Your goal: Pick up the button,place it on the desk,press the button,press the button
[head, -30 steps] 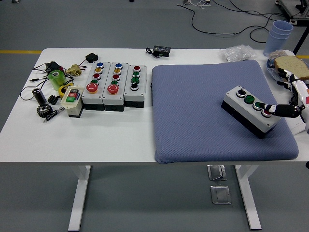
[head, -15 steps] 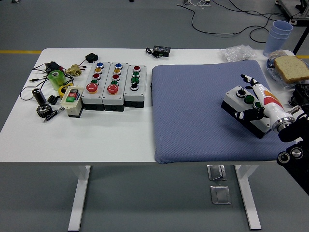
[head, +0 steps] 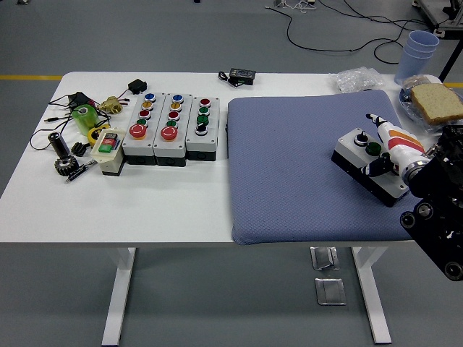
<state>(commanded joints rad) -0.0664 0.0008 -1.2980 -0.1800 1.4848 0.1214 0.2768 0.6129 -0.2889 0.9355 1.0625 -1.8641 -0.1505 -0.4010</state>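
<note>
A grey button box [head: 359, 157] with a black base lies at an angle on the right part of the blue mat [head: 296, 166]. Its black knob and green button show; the other buttons are covered. My right hand [head: 376, 144], white with orange stripes, rests across the box's right half. Its fingers [head: 382, 126] stretch out over the top toward the far side, and the thumb sits at the near side. The hand looks open and holds nothing. The black right arm [head: 438, 217] enters from the lower right. The left arm is out of view.
Three more button boxes [head: 170, 126] stand in a row at centre left, beside a small switch box [head: 108, 144], tools and cables. A black adapter [head: 241, 74], a plastic bag [head: 356, 78], blue cups [head: 419, 49] and bread on a plate [head: 438, 101] line the far and right edges.
One second ago a finger touched the box's red button from the right edge. The hand has since swung in over the box top and the arm has come into view; the box has stayed put.
</note>
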